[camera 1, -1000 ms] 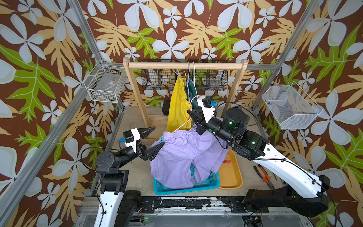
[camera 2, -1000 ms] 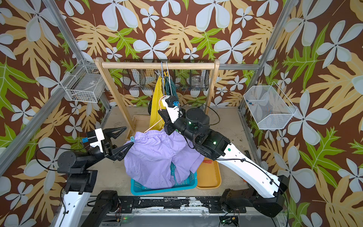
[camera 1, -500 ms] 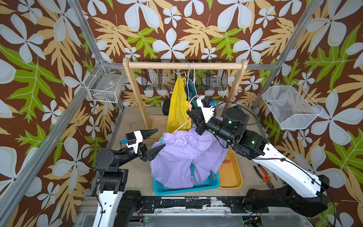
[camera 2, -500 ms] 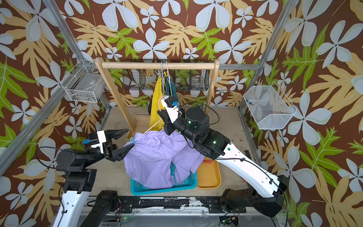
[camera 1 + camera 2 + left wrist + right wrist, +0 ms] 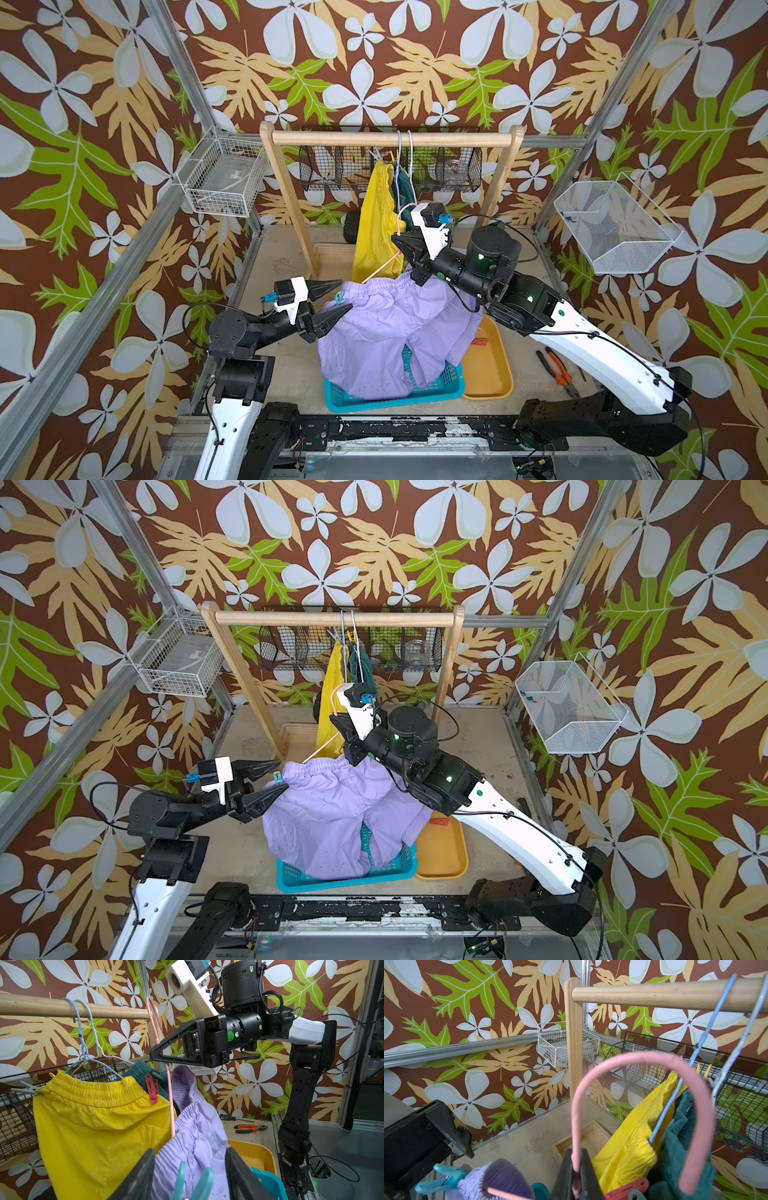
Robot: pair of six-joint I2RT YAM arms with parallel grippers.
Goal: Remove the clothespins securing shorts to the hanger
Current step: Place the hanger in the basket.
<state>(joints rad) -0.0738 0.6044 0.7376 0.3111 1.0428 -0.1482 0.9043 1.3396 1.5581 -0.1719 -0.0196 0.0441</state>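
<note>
The left arm [image 5: 249,328] reaches in level with the lilac shorts [image 5: 386,332]. Its jaws are partly open, one on each side of a teal clothespin [image 5: 339,296] clipped to the waistband corner nearest that arm. In the left wrist view the clothespin's two handles stand between the jaws with a sliver of gap on either side (straddled, not squeezed).

The right arm [image 5: 573,328] crosses above the shorts. Its jaws are closed tight on the wire of a pink hanger [image 5: 591,1076] just under the hook, as the right wrist view shows plainly. The hook sits below the wooden rail [image 5: 390,139] and apart from it. The lilac waistband runs along the hanger from the teal clothespin up toward the right jaws. The legs drape down into a blue basket [image 5: 365,402] on the table [image 5: 286,365].

Behind, the yellow shorts [image 5: 374,224] and the teal green shorts [image 5: 679,1147] hang from wire hangers [image 5: 83,1047] hooked over the rail. A red clothespin [image 5: 151,1089] grips one corner of the yellow waistband, and a pale clothespin [image 5: 27,1089] grips the other. One more red-pink clothespin [image 5: 480,341] lies in the yellow tray [image 5: 494,386], just beside the basket. Orange-handled pliers [image 5: 557,370] lie on the table near the right arm.
</note>
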